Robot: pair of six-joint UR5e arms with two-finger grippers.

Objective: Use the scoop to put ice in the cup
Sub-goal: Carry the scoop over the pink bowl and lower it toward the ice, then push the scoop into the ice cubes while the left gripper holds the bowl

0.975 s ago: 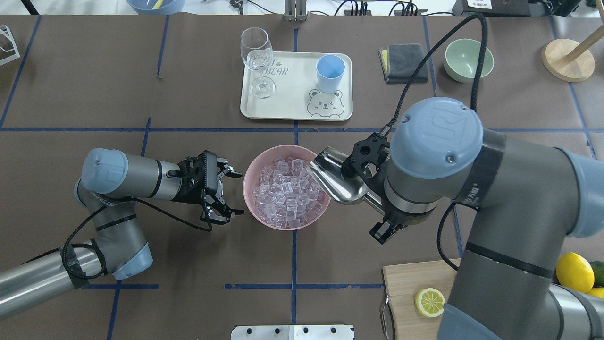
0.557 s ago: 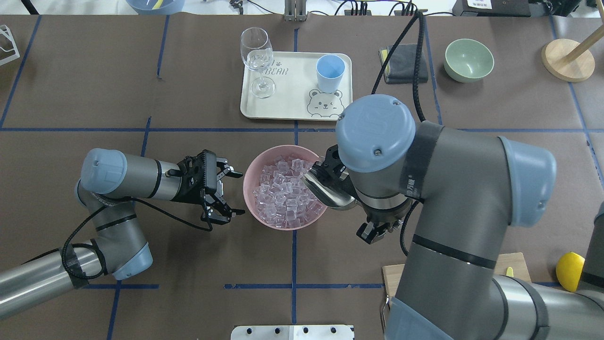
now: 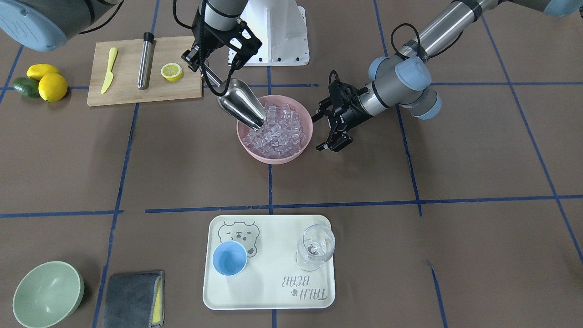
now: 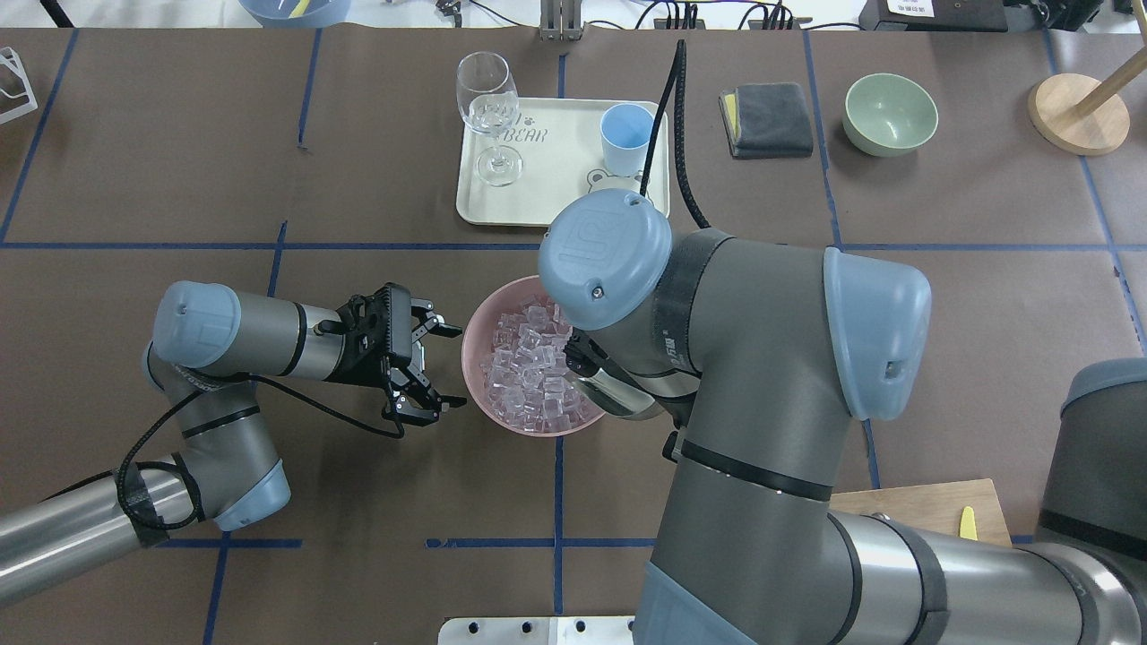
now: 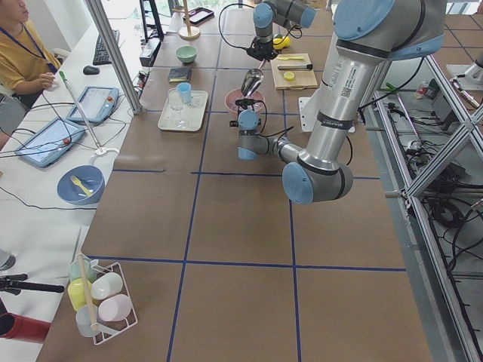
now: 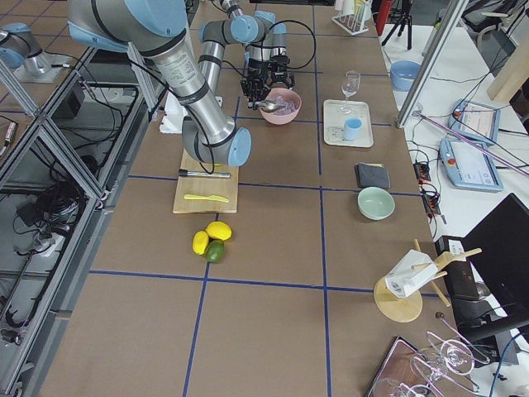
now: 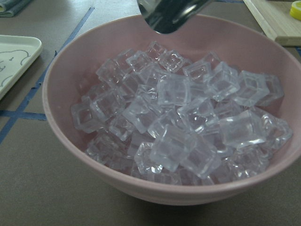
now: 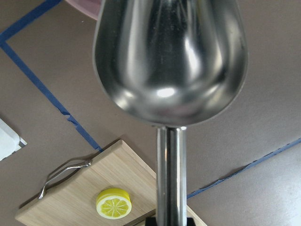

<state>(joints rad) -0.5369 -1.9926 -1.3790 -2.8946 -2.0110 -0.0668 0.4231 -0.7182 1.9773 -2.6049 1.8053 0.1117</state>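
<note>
The steel scoop [image 3: 241, 107] slants down with its mouth at the ice [image 3: 275, 127] in the pink bowl [image 3: 273, 158]. My right gripper [image 3: 207, 68] is shut on the scoop's rod handle. The trough [image 8: 169, 61] looks empty in the right wrist view. In the overhead view my right arm hides most of the scoop [image 4: 609, 394] and part of the bowl [image 4: 475, 331]. My left gripper [image 3: 319, 132] is open and empty beside the bowl, also seen from overhead [image 4: 459, 367]. The light-blue cup [image 3: 229, 258] stands empty on the cream tray [image 3: 273, 282].
A clear goblet [image 3: 315, 248] stands on the tray next to the cup. A cutting board [image 3: 123, 93] holds a lemon half [image 3: 171, 70], steel cylinder [image 3: 145, 66] and yellow knife [image 3: 108, 70]. A green bowl [image 3: 48, 294] and grey cloth [image 3: 132, 298] lie at the far side.
My right arm has swung left over the pink bowl, and the scoop has moved from the bowl's rim to above the ice. My left gripper has stayed in place.
</note>
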